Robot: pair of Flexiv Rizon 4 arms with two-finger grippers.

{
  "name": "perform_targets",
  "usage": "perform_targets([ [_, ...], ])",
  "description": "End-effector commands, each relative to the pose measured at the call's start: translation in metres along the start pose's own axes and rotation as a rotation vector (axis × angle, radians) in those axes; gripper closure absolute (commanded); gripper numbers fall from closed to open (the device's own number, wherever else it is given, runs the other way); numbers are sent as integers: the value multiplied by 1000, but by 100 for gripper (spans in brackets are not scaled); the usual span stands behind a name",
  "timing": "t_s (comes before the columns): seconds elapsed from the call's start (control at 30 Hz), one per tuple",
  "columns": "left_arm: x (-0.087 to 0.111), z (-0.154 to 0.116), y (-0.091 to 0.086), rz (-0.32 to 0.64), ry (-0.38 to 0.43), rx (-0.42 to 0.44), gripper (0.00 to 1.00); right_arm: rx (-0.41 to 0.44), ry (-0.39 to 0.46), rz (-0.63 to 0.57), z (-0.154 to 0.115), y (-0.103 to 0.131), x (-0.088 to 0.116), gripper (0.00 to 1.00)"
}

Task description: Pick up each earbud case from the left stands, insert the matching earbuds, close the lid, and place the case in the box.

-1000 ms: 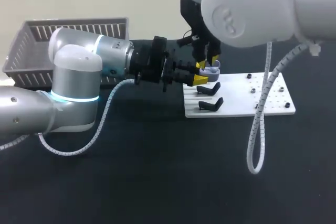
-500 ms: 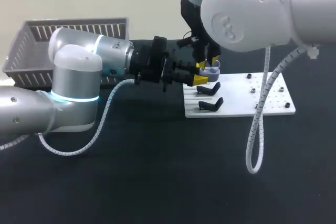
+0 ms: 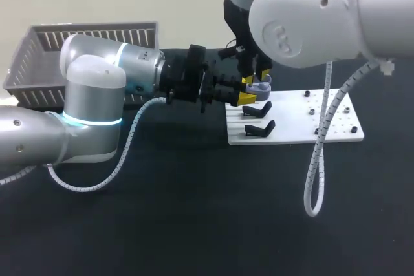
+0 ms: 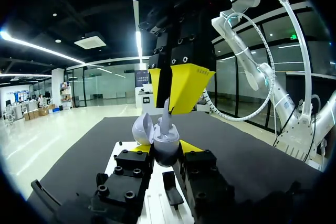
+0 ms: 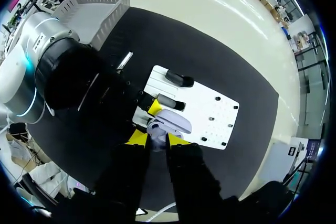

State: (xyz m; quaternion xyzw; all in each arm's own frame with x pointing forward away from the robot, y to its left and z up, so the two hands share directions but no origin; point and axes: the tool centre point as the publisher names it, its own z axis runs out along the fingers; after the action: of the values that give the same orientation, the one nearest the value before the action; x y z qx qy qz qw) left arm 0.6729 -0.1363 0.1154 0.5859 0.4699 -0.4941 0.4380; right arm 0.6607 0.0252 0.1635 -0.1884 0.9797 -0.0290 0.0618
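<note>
Left gripper (image 3: pixel 240 97) clamps the small grey-lilac plastic earbud case (image 3: pixel 261 84) by its sides over the white stand board's (image 3: pixel 323 124) far left corner, my right gripper (image 3: pixel 257 75) directly above.

Left wrist view: the lid is open and the right gripper pinches a pale earbud (image 4: pixel 167 120) into it. I judge the case light and slick, its hinge delicate.

Right wrist view: two black stands (image 5: pixel 177 80) sit just beside.

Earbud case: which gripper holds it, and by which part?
The left gripper holds the earbud case by the sides of its base; the right gripper pinches an earbud by its upper end.

Robotics lab: left arm (image 3: pixel 97 88) and right arm (image 3: pixel 310 17) over table (image 3: pixel 194 224)
</note>
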Motion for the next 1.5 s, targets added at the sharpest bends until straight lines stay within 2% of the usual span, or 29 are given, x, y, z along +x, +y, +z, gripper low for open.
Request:
perform_targets([
  [0.03, 1, 0, 0, 2, -2, -2, 100, 2, -5, 3, 2, 1, 0, 100],
  [0.87, 1, 0, 0, 2, -2, -2, 100, -3, 21, 15, 14, 3, -3, 100],
  [0.9, 1, 0, 0, 2, -2, -2, 100, -4, 22, 17, 14, 3, -3, 84],
  [0.93, 1, 0, 0, 2, -2, -2, 100, -6, 22, 19, 14, 2, -3, 55],
  [0.97, 1, 0, 0, 2, -2, -2, 100, -8, 22, 21, 12, 2, -3, 0],
  [1.23, 1, 0, 0, 2, -2, -2, 100, -41, -32, 43, -21, 1, 9, 0],
  [1.3, 1, 0, 0, 2, -2, -2, 100, -48, -47, 86, -28, -5, 7, 0],
  [1.5, 1, 0, 0, 2, -2, -2, 100, -6, -112, 326, -26, -38, -10, 0],
])
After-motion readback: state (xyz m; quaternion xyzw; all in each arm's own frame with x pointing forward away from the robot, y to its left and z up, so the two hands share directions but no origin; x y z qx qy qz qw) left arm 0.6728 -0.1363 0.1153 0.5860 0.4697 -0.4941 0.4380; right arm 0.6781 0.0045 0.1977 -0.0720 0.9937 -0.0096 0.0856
